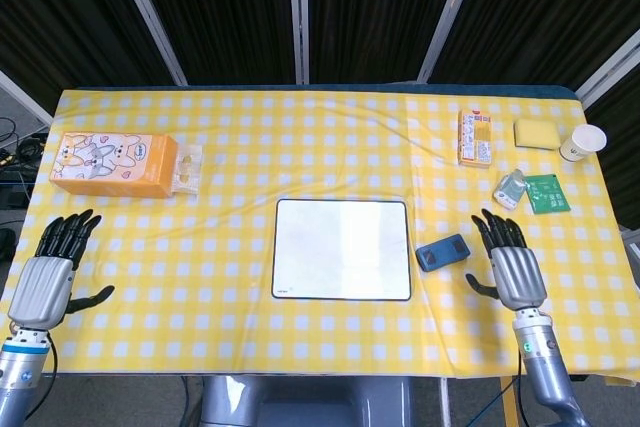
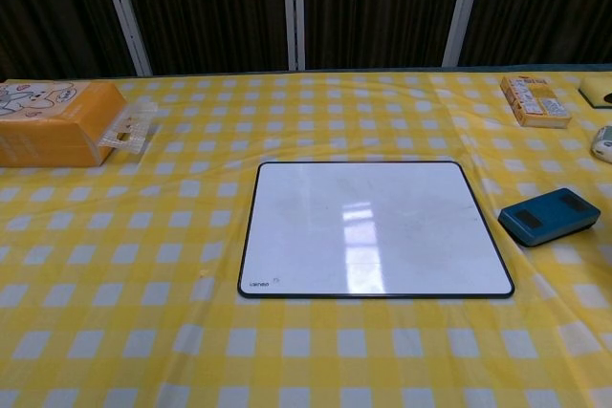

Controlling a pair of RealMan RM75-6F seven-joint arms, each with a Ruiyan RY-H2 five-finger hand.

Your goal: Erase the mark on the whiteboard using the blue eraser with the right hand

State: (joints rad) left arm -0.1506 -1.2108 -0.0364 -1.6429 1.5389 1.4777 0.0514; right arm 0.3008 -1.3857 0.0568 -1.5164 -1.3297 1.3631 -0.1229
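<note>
The whiteboard point(image 1: 342, 249) point(image 2: 373, 227) lies flat in the middle of the table, its white surface showing no mark I can make out. The blue eraser point(image 1: 443, 253) point(image 2: 549, 216) lies on the cloth just right of the board, free of any hand. My right hand point(image 1: 512, 264) hovers right of the eraser with fingers spread, holding nothing; the chest view does not show it. My left hand point(image 1: 50, 274) sits open near the table's front left edge, seen only in the head view.
An orange tissue box point(image 1: 112, 165) point(image 2: 53, 123) stands at the far left. At the back right are a snack box point(image 1: 474, 137) point(image 2: 535, 100), a yellow sponge point(image 1: 536, 133), a paper cup point(image 1: 582, 142), a small bottle point(image 1: 509, 188) and a green packet point(image 1: 546, 193).
</note>
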